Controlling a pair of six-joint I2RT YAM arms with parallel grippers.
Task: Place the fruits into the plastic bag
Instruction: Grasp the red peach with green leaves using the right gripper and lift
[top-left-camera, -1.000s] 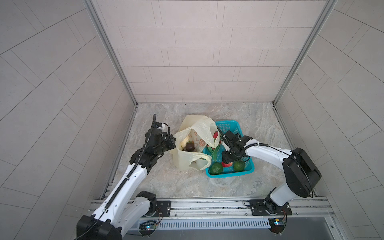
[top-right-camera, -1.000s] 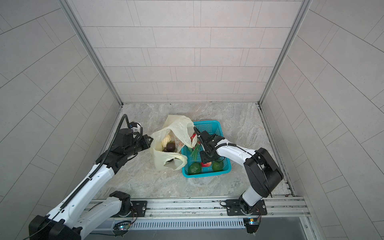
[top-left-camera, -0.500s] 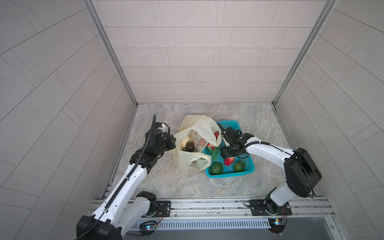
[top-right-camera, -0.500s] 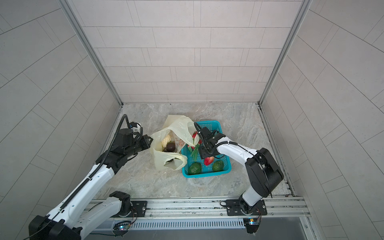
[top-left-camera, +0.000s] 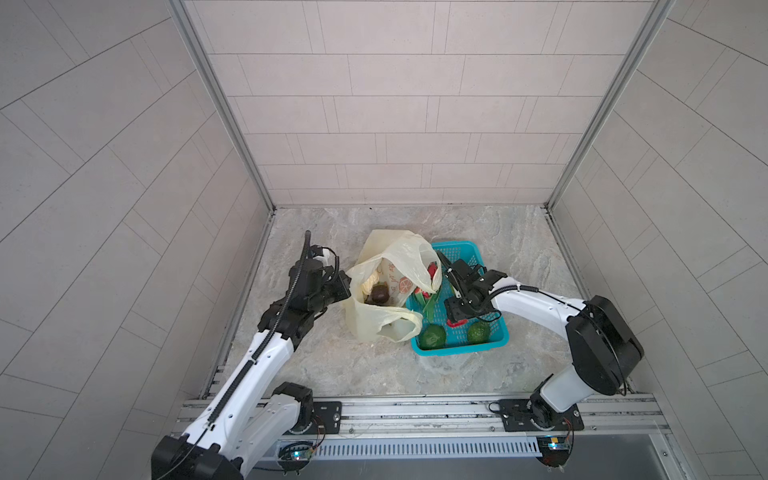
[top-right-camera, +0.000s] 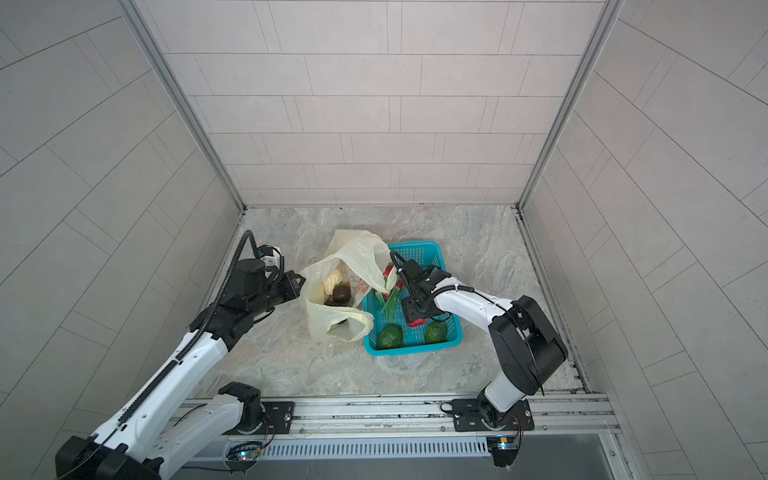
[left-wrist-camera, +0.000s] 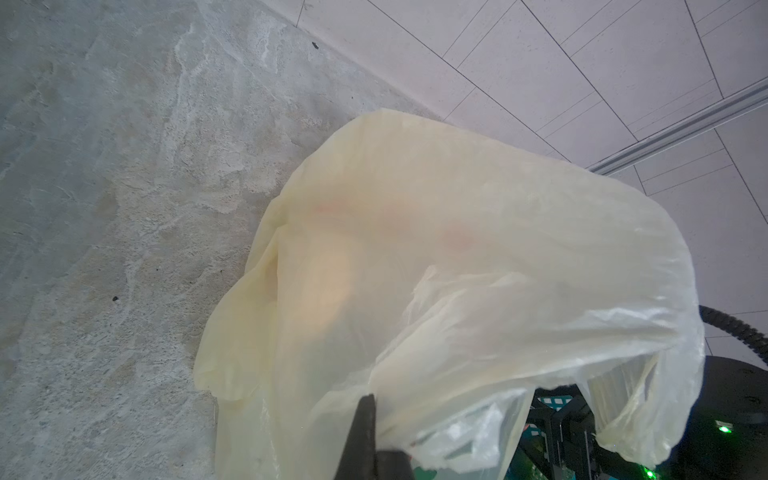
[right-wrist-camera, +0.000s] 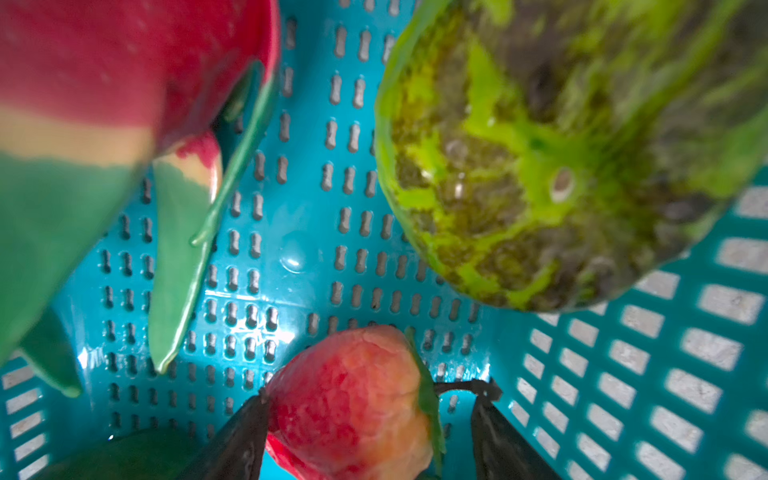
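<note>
With the left gripper closed on the plastic bag rim at frame centre, centre the open right gripper astride the red fruit in the teal basket before closing, avoiding the adjacent avocado.

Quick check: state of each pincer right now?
Left pincer: shut on the plastic bag.
Right pincer: open around the red fruit, not gripping.
</note>
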